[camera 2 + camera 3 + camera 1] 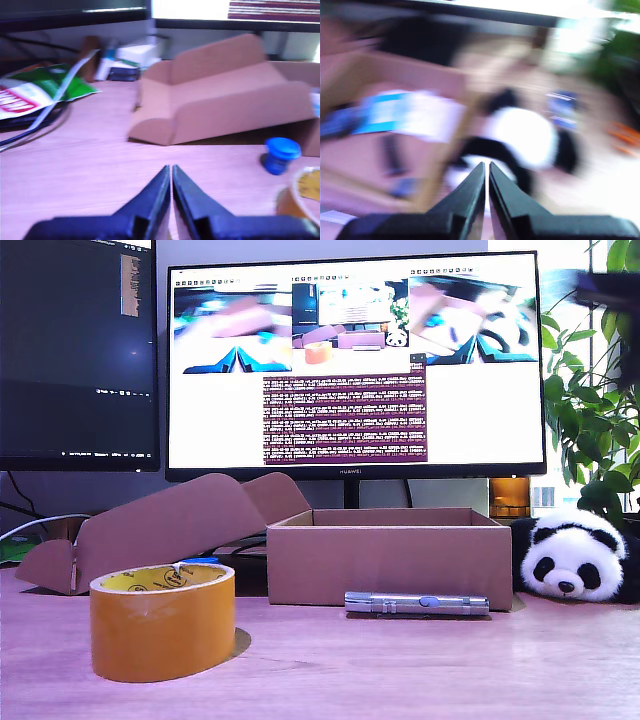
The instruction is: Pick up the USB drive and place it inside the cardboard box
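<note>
On the table (pixel 420 670), a silver tube (pixel 417 604) lies against the cardboard box (pixel 390 562), between a tape roll (pixel 163 620) and a toy panda (pixel 573 558). A dark stick (pixel 392 155), perhaps the USB drive, lies blurred inside the box. Both end effectors (pixel 171 172) (pixel 486 169) are together, empty.

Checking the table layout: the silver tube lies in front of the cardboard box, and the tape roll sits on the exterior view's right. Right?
Not quite. The silver tube does lie in front of the cardboard box, but the tape roll sits on the exterior view's left, as the exterior view shows.
</note>
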Robot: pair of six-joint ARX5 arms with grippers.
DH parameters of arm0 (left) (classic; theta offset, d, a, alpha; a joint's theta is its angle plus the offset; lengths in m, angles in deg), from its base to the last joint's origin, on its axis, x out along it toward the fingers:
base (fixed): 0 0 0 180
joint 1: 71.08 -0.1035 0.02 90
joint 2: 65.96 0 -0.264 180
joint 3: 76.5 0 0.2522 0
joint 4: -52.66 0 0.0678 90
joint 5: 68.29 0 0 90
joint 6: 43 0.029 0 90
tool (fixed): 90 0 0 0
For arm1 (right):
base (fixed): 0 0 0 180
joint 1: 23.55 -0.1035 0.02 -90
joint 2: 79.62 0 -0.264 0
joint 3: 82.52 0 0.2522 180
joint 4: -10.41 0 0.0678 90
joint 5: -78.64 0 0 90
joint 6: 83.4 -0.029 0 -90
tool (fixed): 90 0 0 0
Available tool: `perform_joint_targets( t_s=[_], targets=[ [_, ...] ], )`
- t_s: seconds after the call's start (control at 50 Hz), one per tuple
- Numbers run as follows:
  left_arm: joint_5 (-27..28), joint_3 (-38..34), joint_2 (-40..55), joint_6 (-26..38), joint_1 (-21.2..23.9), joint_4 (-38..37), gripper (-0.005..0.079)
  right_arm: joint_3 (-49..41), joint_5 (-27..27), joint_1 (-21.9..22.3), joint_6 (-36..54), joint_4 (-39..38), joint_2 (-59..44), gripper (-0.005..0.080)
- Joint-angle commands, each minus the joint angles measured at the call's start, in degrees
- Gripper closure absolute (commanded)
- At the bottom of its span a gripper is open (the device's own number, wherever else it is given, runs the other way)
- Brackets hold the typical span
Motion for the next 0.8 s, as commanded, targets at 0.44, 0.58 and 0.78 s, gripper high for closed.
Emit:
perform_joint_targets(
  t_s=[0.44, 0.58, 0.78],
  targets=[
    [0.28, -1.60, 0.04, -0.24, 0.00, -0.98, 0.0761, -21.03, 5.35, 4.94, -3.93, -17.62, 18.34, 0.0757],
    [0.26, -1.60, 0.04, -0.24, 0.00, -1.01, 0.0761, -25.62, 6.27, 4.24, -1.60, -21.11, 22.01, 0.0757],
    [0.28, -1.60, 0.04, -0.24, 0.00, -1.01, 0.0761, -29.88, 6.29, 4.20, 0.85, -22.03, 27.56, 0.0757]
  ],
)
